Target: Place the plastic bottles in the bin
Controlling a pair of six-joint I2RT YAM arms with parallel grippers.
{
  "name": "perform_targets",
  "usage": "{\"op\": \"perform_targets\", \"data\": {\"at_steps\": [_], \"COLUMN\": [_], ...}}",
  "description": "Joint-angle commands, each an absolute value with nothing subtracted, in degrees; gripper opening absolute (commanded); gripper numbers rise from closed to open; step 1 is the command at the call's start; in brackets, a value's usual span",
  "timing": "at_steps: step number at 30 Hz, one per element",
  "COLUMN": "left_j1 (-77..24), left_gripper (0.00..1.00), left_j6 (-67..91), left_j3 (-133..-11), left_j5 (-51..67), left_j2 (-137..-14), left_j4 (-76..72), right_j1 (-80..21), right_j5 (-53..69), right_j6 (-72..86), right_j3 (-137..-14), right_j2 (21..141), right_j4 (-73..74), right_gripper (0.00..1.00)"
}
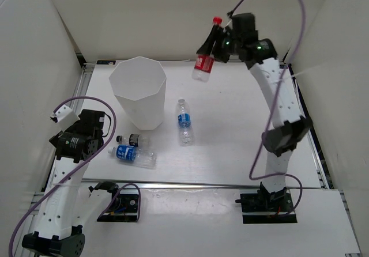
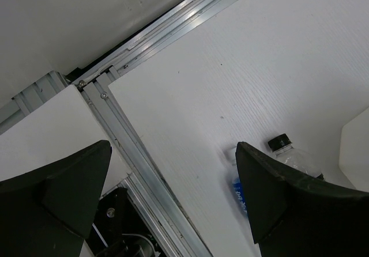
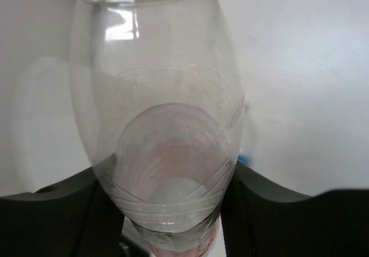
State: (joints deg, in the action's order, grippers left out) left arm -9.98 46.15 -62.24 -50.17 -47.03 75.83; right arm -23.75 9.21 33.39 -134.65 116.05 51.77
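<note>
- Carry step: right gripper [image 1: 223, 42] clamped on the red-labelled bottle [image 1: 204, 61], which is airborne at 2 o'clock of the bin [image 1: 144, 110].
- Next, I'd say: swing toward 8 o'clock until over the rim, then release.
- Left gripper [image 2: 173, 167]: jaws wide, empty.

Overall light: bright, white and even in all three views; no lamp shows.
Shadows: soft and faint; only a pale one on the table [image 1: 242, 130] at the near foot of the bin [image 1: 138, 90].
Washout: the walls [image 1: 173, 15] behind the bin are nearly featureless white.
Glare: a small square highlight near the top of the clear bottle [image 3: 161, 124] in the right wrist view.
Focus: that bottle is close and soft-edged; in the left wrist view the dark fingers [image 2: 52, 199] blur, while the table grain is sharp.
</note>
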Motion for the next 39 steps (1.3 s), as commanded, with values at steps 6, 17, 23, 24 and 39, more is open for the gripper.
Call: {"op": "perform_targets", "data": {"at_steps": [6, 17, 23, 24, 39], "left_j1": [-10.28, -10.28, -10.28, -10.28, -10.28], "left_gripper": [1.00, 1.00, 1.00, 1.00, 1.00], "left_j6": [44.91, 42.63, 42.01, 42.01, 43.15], "left_j3": [-61.87, -61.35, -61.35, -60.83, -60.82], "left_j5": [-50.27, -46.24, -45.70, -45.18, -45.70], "left_j2": [-46.49, -46.49, -45.88, -45.88, -44.56], "left_j4": [74.53, 72.16, 72.16, 72.16, 72.16], "right_j1": [-28.12, -34.72, -35.86, -35.86, -37.71], "right_j5": [30.66, 34.54, 34.54, 34.54, 25.41], "right_j6": [46.66, 53.70, 53.70, 53.70, 40.53], "right_j3": [-145.36, -145.54, -144.84, -144.84, -142.31], "right_j2": [116.18, 124.45, 124.98, 124.98, 119.38], "right_j4": [30.69, 15.64, 13.89, 13.89, 24.42], "right_gripper": [0.29, 0.26, 0.28, 0.31, 1.00]}}
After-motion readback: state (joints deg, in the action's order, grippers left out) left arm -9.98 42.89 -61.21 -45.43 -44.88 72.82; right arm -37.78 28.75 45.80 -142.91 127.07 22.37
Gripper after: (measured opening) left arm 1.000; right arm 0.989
